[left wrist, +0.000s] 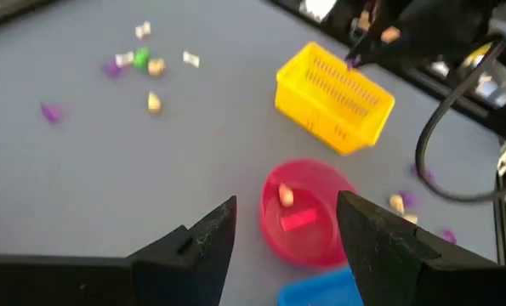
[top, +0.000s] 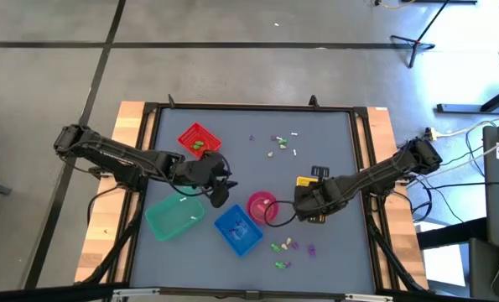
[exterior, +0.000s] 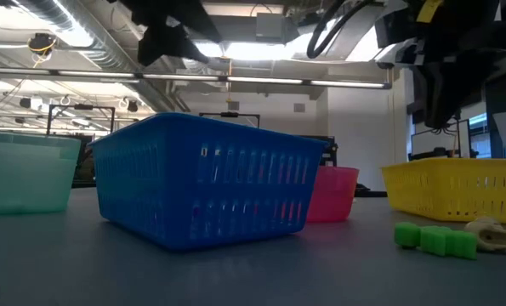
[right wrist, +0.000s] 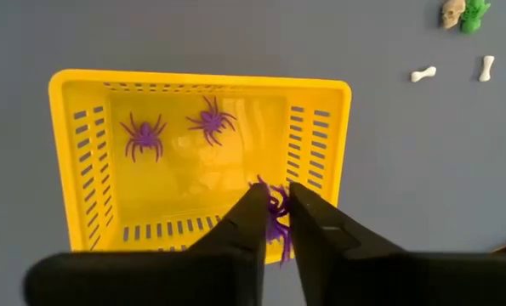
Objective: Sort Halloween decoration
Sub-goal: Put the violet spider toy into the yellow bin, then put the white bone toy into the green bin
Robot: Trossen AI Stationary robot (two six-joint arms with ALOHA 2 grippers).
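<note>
My right gripper (right wrist: 275, 223) points down over the yellow basket (right wrist: 200, 157), its fingers a narrow gap apart. A purple spider (right wrist: 275, 206) sits at its fingertips. Two more purple spiders (right wrist: 144, 136) lie on the basket's floor. My left gripper (left wrist: 287, 242) hangs open and holds nothing over the mat to the left of the pink bowl (left wrist: 308, 212), which holds a cream trinket (left wrist: 285, 195). More green, purple, white and cream trinkets lie scattered on the mat at the far middle (top: 278, 147) and near the front edge (top: 289, 248). My right gripper has the purple spider's body (right wrist: 276, 204) right at its fingertips, and the spider's legs (right wrist: 281, 248) show in the gap between the fingers. The fingers come from above, over the basket's right wall. I cannot tell whether they touch the spider.
The red basket (top: 199, 140) stands at the far left, the teal basket (top: 175, 216) at the near left, and the blue basket (top: 238, 230) beside the pink bowl (top: 262, 206). In the low view a green trinket (exterior: 435, 240) and a cream one (exterior: 495, 234) lie before the yellow basket (exterior: 457, 187).
</note>
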